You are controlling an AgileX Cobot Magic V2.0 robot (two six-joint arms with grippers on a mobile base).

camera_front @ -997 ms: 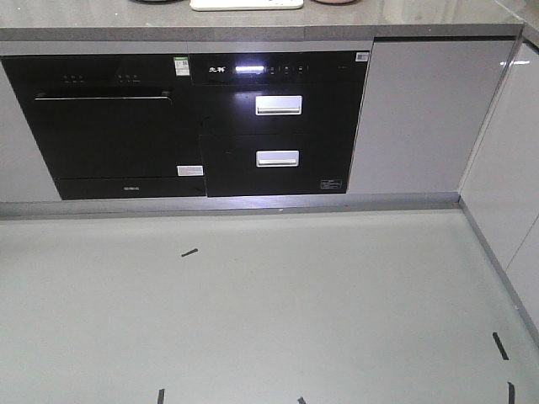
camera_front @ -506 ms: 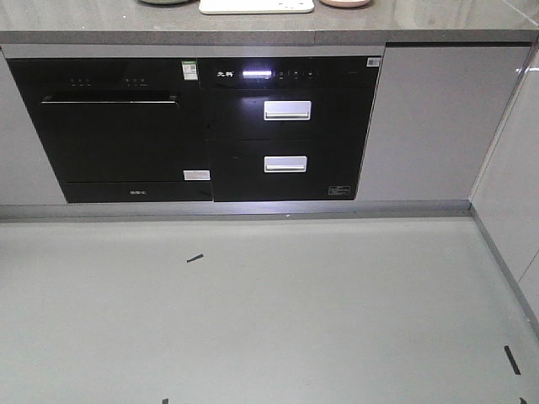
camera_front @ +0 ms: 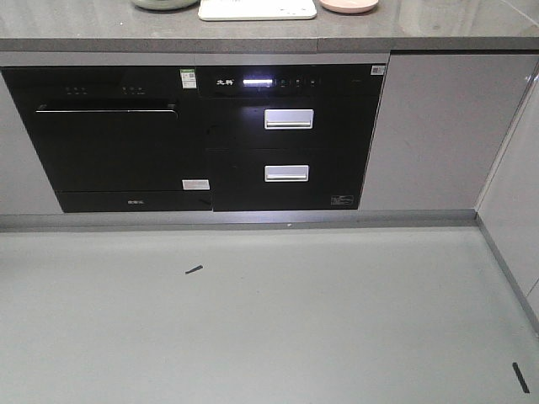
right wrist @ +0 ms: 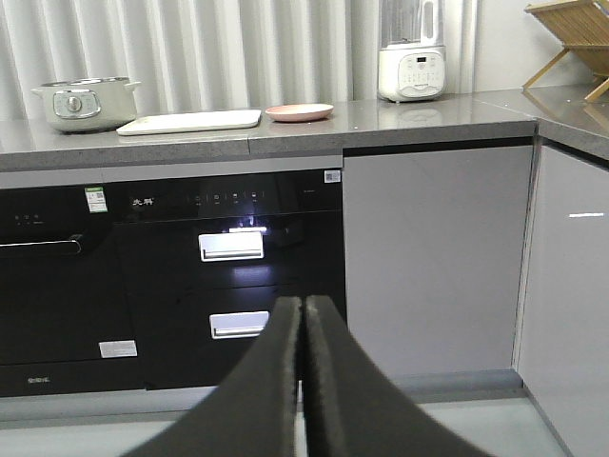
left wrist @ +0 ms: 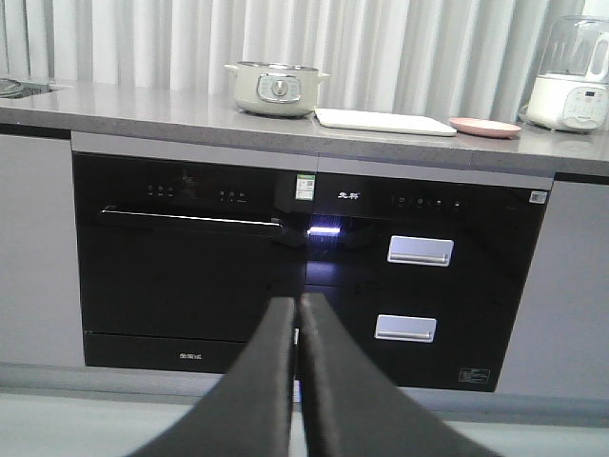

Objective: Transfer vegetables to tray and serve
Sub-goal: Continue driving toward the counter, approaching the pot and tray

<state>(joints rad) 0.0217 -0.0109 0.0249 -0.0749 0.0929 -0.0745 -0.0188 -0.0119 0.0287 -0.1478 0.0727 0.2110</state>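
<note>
- Two black end effectors, left (left wrist: 297,309) and right (right wrist: 303,309), are pressed together, holding nothing.
- The large cream-white rectangular tray (left wrist: 385,121) lies on the grey stone surface (left wrist: 143,107), well beyond and above both.
- Risk: arms left this low on approach could strike the black glass appliance fronts (left wrist: 190,267).
- The green lettuce leaves show nowhere, perhaps hidden in the lidded pale-green pot (left wrist: 276,88); I cannot tell.

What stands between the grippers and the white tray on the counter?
The black built-in appliances. The left gripper and right gripper, both shut, point at the black appliances. Only floor shows before the counter. The tray lies there between pot and pink plate.
</note>
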